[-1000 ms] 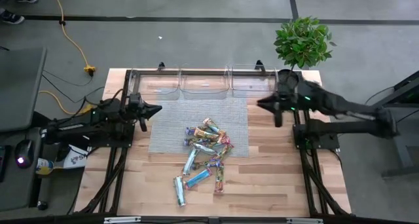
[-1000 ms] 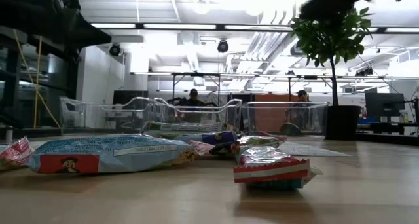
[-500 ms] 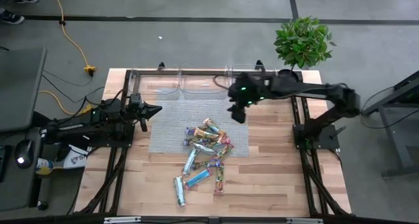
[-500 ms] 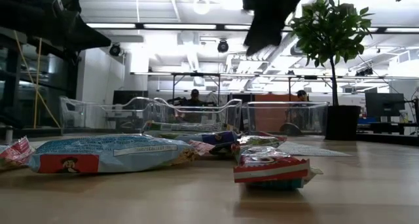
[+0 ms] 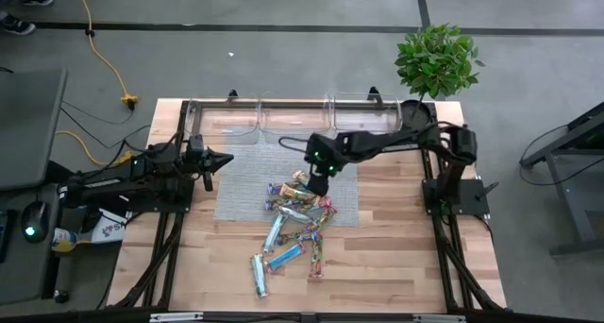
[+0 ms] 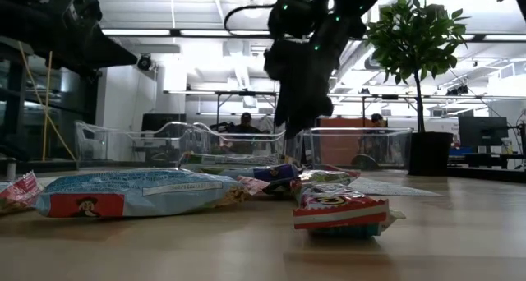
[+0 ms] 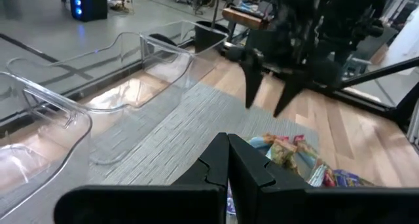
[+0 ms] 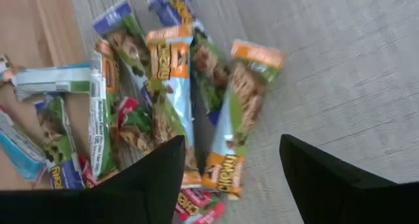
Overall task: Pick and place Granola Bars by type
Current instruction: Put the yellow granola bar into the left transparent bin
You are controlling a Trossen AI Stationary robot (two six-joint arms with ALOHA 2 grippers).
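from above, the granola bars (image 5: pixel 294 221) are lying heaped on the grey mat (image 5: pixel 241 186) and spilling onto the wooden desk (image 5: pixel 387 257) in front of it. the right gripper (image 5: pixel 317 179) is hanging over the pile's far end; the left gripper (image 5: pixel 219 160) is waiting beside the mat's left edge.

at desk height, the right gripper (image 6: pixel 297 121) is hovering above the bars (image 6: pixel 136 192), with clear bins (image 6: pixel 357 148) behind the mat.

from the left wrist, the left gripper (image 7: pixel 228 160) is sitting clenched, and the right gripper (image 7: pixel 270 101) is standing released above the mat (image 7: pixel 167 139).

from the right wrist, the right gripper (image 8: pixel 229 168) is spreading empty over an orange-ended bar (image 8: pixel 239 116).
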